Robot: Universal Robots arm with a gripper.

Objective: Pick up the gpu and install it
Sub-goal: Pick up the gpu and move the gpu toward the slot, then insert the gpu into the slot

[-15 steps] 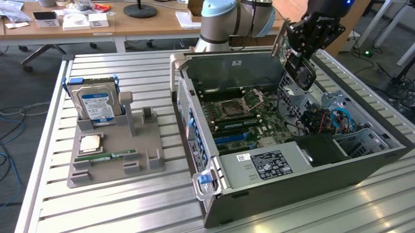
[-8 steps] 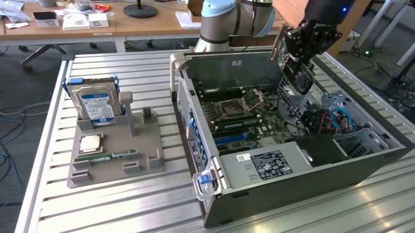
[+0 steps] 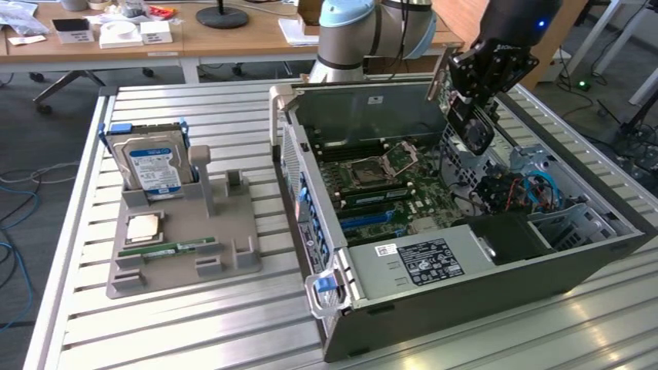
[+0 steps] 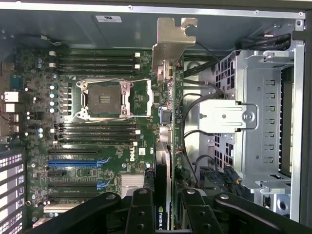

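Note:
My gripper [image 3: 481, 65] hangs over the far right part of the open computer case [image 3: 463, 308], shut on the gpu [image 3: 464, 116]. The card hangs on edge below the fingers, above the motherboard [image 3: 386, 185] and apart from it. In the wrist view the gpu [image 4: 163, 146] appears edge-on, with its silvery bracket [image 4: 170, 46] at the far end. The black fingers [image 4: 141, 212] clamp it from both sides, gripper [image 4: 163, 207]. A blue expansion slot [image 4: 78, 162] lies on the motherboard [image 4: 97, 78], off to one side of the card.
A grey holder tray [image 3: 185, 254] on the slatted table carries an upright hard drive [image 3: 154, 162], a processor [image 3: 142, 226] and a green memory stick [image 3: 169, 248]. Inside the case are a metal drive cage [image 4: 258, 122], loose cables [image 4: 195, 141] and a power supply [image 3: 432, 258].

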